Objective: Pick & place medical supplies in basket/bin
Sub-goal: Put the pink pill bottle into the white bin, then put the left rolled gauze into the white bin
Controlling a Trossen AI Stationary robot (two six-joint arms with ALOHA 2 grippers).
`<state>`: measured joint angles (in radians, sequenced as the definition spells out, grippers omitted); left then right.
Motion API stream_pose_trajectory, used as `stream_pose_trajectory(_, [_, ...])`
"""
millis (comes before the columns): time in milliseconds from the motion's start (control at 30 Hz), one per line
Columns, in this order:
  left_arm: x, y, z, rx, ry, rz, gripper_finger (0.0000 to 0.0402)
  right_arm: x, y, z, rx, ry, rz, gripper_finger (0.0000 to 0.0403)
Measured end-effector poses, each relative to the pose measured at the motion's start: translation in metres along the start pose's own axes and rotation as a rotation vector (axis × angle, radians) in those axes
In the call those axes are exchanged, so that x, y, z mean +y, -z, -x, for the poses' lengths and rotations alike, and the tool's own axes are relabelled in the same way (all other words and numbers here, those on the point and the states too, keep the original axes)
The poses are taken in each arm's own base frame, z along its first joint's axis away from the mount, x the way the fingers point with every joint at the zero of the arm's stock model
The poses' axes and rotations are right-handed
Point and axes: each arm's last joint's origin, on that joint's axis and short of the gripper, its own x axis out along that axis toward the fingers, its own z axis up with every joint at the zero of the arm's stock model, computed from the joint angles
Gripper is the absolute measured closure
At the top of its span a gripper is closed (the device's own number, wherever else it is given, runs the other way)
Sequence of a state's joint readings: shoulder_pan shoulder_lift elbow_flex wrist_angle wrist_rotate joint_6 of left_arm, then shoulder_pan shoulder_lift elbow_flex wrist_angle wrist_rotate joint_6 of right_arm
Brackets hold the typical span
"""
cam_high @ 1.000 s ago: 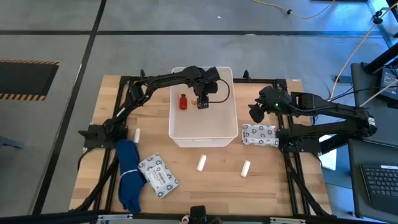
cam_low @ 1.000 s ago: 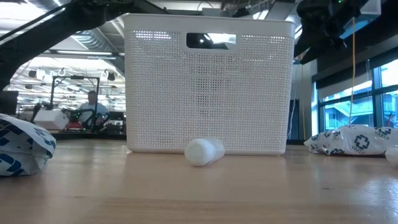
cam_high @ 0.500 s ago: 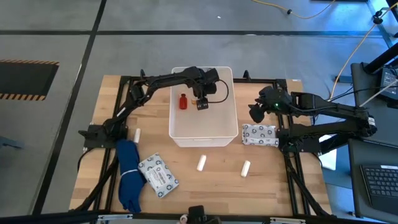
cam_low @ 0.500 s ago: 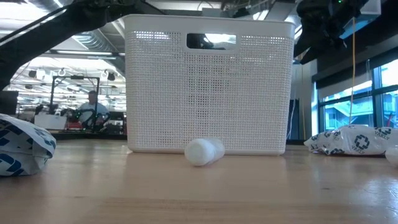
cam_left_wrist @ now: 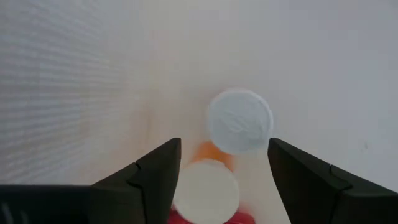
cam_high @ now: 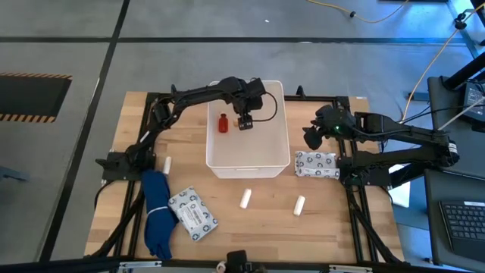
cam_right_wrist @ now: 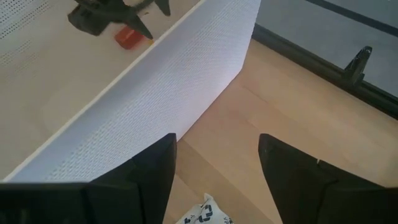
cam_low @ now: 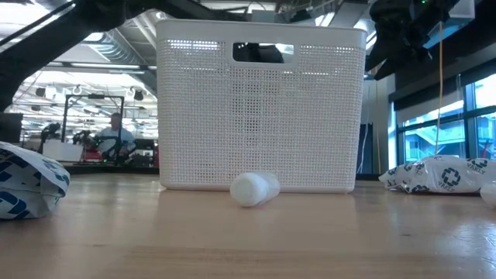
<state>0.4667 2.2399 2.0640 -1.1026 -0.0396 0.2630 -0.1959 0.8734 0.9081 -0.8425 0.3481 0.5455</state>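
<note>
The white tub [cam_high: 248, 155] stands mid-table, its handle slot [cam_low: 263, 51] facing the low camera. My left gripper [cam_high: 245, 122] hangs open inside it, pointing down, beside the red bottle [cam_high: 223, 123]. Seen from the left wrist, its fingers straddle a white round top [cam_left_wrist: 205, 191] with red below it, an orange-topped vial [cam_left_wrist: 206, 151] and a white cylinder's end [cam_left_wrist: 239, 121] on the tub floor, without touching them. My right gripper [cam_high: 310, 137] waits open, right of the tub [cam_right_wrist: 155, 93], above a white printed packet [cam_high: 317, 164].
On the wood lie a second printed packet [cam_high: 192, 214] beside a blue cloth [cam_high: 157, 212], and three white cylinders: one in front of the tub [cam_high: 245, 199], one farther right [cam_high: 299, 204], one near the left edge [cam_high: 167, 164]. Dark frame rails border the table.
My left gripper has shifted slightly toward the table's far edge inside the tub. The red bottle and the items on the table have stayed put.
</note>
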Motion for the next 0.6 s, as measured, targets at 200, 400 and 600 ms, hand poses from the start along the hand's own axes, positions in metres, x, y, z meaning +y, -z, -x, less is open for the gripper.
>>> stream_pose_trajectory(200, [0.0,0.001,0.032,-0.07,-0.022,0.052,0.0167,0.0,0.0,0.0,0.0,0.0,0.002,0.0174])
stream_pose_trajectory(400, [-0.005,0.008,0.097,-0.213,-0.018,0.144,0.0168,0.0,0.0,0.0,-0.001,-0.001,0.031,0.0174])
stream_pose_trajectory(600, [-0.031,0.027,0.176,-0.4,0.064,0.159,0.0168,0.0,0.0,0.0,0.008,-0.012,0.079,0.0174])
